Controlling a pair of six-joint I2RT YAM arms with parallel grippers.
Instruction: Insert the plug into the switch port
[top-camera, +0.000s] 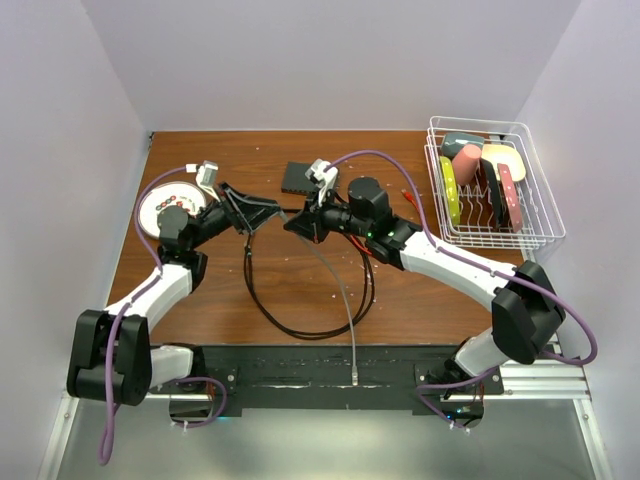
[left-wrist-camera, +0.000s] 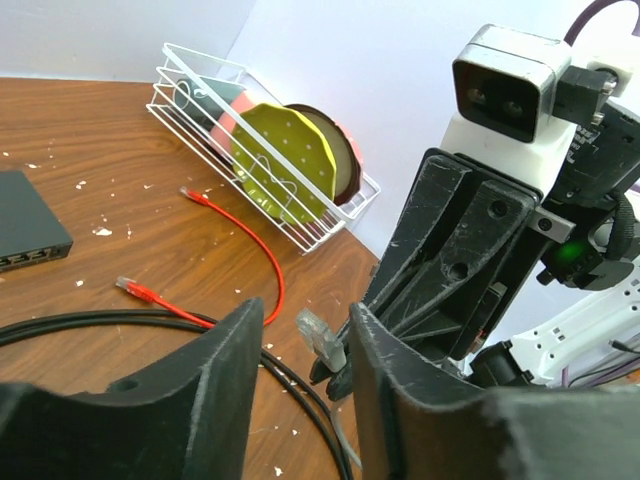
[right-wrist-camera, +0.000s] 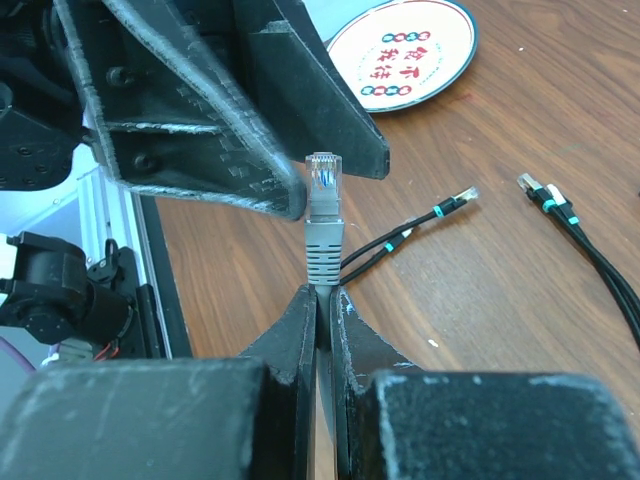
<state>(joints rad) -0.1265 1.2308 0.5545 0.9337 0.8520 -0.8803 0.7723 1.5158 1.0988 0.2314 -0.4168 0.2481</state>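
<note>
- Plug (right-wrist-camera: 323, 185): light, rigid clear plastic, fragile latch likely; we judge its grey boot (right-wrist-camera: 322, 250) the best hold.
- Right gripper (right-wrist-camera: 322, 298) pinches the cable just behind that boot; left gripper (left-wrist-camera: 305, 345) gapes empty.

The black box (left-wrist-camera: 28, 232) runs off the left edge, its ports (left-wrist-camera: 22, 260) too small to count. The plug (right-wrist-camera: 323, 215) hides its base inside the right end effector (right-wrist-camera: 322, 296).

Robot lab: white-walled wooden table (top-camera: 215, 300)

Clear plastic plug (right-wrist-camera: 323, 176), wood-grain table (right-wrist-camera: 480, 330)
</note>
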